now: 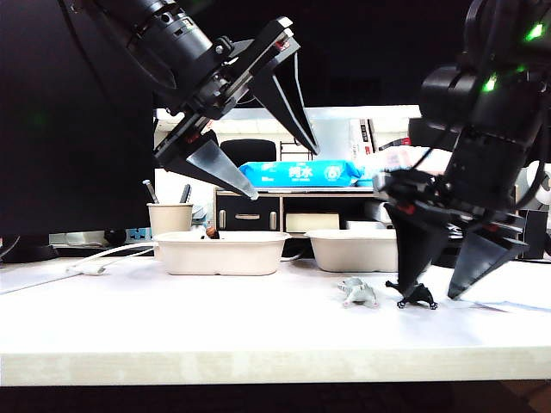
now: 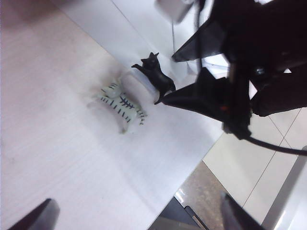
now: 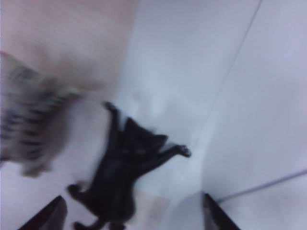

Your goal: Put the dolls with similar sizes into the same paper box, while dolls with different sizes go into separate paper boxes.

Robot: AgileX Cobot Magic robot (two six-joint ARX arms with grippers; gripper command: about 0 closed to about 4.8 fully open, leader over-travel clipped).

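Straddling black animal [image 1: 417, 296], right gripper [image 1: 445, 288] jaws apart, fingertips at table [image 1: 215, 327]. Striped animal [image 1: 358, 292] just beside black animal. Left gripper [image 1: 280, 168] high above, jaws apart, empty.

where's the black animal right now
The black animal lies on the table, right of centre in the exterior view, beside the striped animal, in front of the right box, with the open right gripper around it.

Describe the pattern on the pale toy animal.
White with dark stripes, clearest in the left wrist view.
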